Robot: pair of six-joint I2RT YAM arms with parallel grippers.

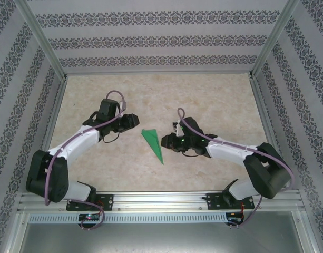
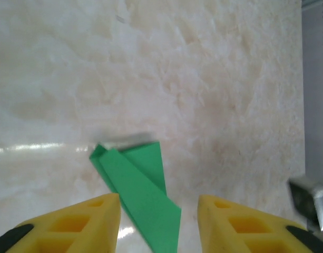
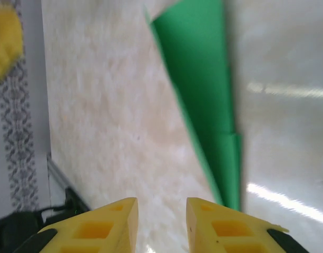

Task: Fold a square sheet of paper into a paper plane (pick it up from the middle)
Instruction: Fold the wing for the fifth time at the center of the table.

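Overhead, a pale marbled table (image 1: 203,95) sits inside a walled enclosure with patterned panels, and two white robot arms reach in from the near edge.

On the left, the left end effector (image 1: 131,121) hovers over the table, pointing toward the centre. From its wrist camera, the left end effector (image 2: 157,203) is released: its two yellow fingers (image 2: 93,216) stand well apart. The narrow part of the paper plane (image 2: 135,179) runs down between them, and neither finger visibly touches it.

In the middle, the paper plane (image 1: 152,143) lies flat on the table between the two arms. It is a slim bright green dart, its wide end toward the far side and its point toward the near edge.

On the right, the right end effector (image 1: 164,141) sits just beside the plane's right edge. From its wrist camera, the right end effector (image 3: 161,203) is also released, with a narrow gap between its yellow fingers (image 3: 224,226) and bare table showing through the gap. The paper plane (image 3: 201,89) stretches away just right of that gap, and its near end drops behind the right-hand finger
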